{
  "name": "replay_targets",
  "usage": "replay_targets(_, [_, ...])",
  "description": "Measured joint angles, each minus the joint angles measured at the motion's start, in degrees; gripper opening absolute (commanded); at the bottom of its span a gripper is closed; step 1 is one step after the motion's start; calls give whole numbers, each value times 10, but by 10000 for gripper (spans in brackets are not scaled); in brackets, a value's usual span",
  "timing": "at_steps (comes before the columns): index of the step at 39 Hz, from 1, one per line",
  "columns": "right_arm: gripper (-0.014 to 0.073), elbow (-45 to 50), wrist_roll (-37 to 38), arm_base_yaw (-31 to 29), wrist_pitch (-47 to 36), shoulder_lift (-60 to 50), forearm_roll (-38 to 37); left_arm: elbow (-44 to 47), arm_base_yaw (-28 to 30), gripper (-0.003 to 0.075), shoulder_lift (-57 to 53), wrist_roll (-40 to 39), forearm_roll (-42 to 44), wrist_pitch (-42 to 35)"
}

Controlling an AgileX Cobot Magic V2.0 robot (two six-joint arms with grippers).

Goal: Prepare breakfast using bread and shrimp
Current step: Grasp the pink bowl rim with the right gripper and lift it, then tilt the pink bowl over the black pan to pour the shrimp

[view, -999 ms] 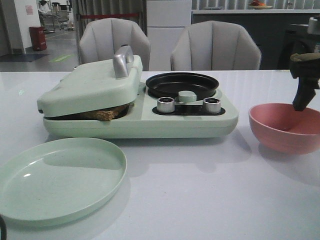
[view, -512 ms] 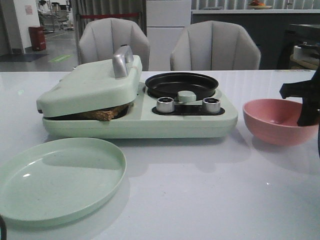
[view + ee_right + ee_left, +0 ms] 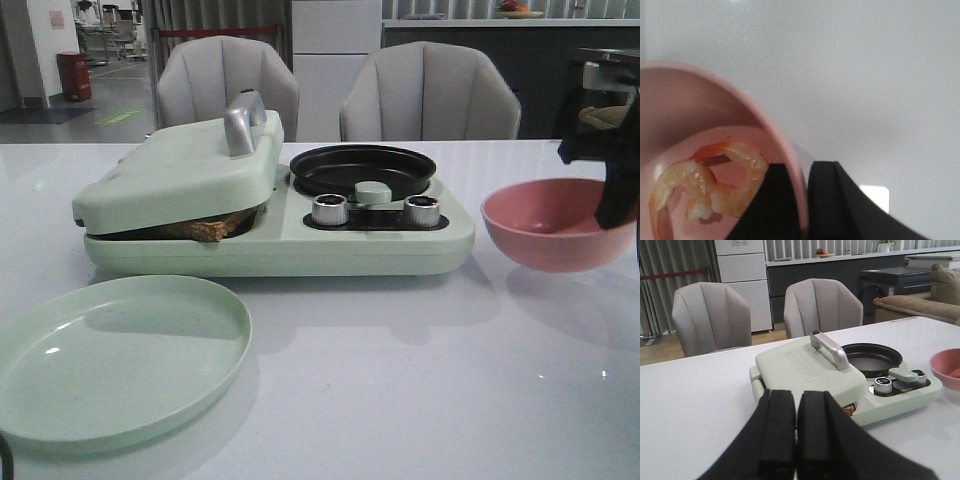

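Observation:
My right gripper (image 3: 612, 210) is shut on the rim of a pink bowl (image 3: 552, 224) and holds it just above the table at the right. In the right wrist view the rim (image 3: 790, 155) sits between my fingers (image 3: 775, 200), one inside and one outside the bowl. The shrimp (image 3: 710, 185), a few curled orange-white pieces, lie in the bowl. The bread (image 3: 212, 228) shows as a brown edge under the closed lid of the green sandwich maker (image 3: 180, 175). My left gripper (image 3: 796, 432) is shut and empty, held back from the maker.
The maker's right half holds a round black pan (image 3: 363, 168) and two silver knobs (image 3: 331, 209). A pale green plate (image 3: 120, 355) lies at the front left. Two grey chairs (image 3: 430, 92) stand behind the table.
My right gripper has closed on the pink bowl's rim, lifted it off the table and carried it a little left toward the maker. The left gripper has not moved.

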Motion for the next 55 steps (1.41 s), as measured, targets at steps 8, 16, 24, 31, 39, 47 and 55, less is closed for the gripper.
replay_targets(8, [153,-90,0,18,10,-28,4,0,0,113,0,0,0,0])
replay_targets(16, [153,-122,0,81,-83,-35,9,0,0,113,0,0,0,0])
replay_targets(24, [141,-85,0,145,-302,-35,10,0,0,113,0,0,0,0])
replay_targets(31, [141,-1,-1,179,-609,-16,5,0,0,113,0,0,0,0])
replay_targets(39, [141,36,-81,181,-798,55,-38,0,0,113,0,0,0,0])
replay_targets(47, [141,36,-341,187,-850,103,-71,0,0,113,0,0,0,0])
replay_targets(55, [141,36,-471,190,-941,134,-78,0,0,113,0,0,0,0])
